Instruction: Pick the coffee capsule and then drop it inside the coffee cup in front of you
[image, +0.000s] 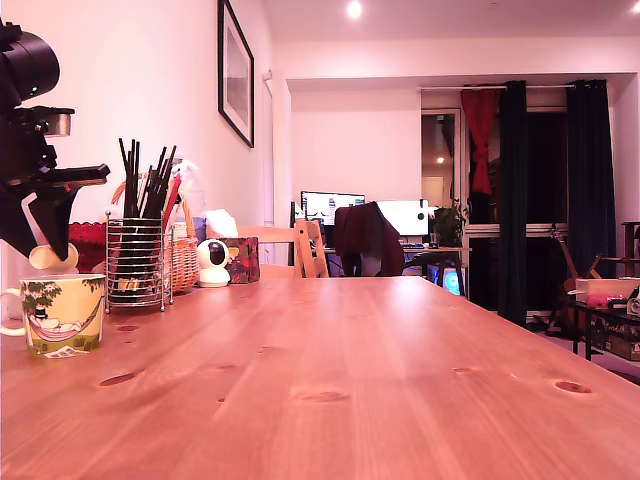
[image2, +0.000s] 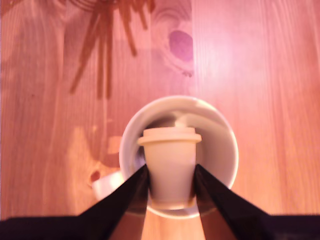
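In the exterior view, the coffee cup (image: 62, 314) is standing upright on the wooden table (image: 380, 380), near the exterior view's left edge, its printed hammock figure facing the camera. The black arm (image: 30, 150) is hanging just above the cup, and its gripper (image: 52, 255) is pointing down at the cup's mouth, with a pale rounded piece showing at its tip. A wire mesh holder (image: 138, 262) of dark sticks is standing just behind the cup, toward the exterior view's right, and a small white camera (image: 212, 262) is sitting farther back beyond the holder.

In the wrist view, the gripper (image2: 171, 182) is clenching the coffee capsule (image2: 170, 162) between its two black fingers (image2: 125, 197), one pressing on each side of the tapered body. The capsule is looking cream-coloured here, its wider rim showing clear of the fingers. It is hanging directly over the open mouth of the coffee cup (image2: 225, 150), well inside the ring of the cup's rim. The table (image2: 270, 75) is showing all around the cup.
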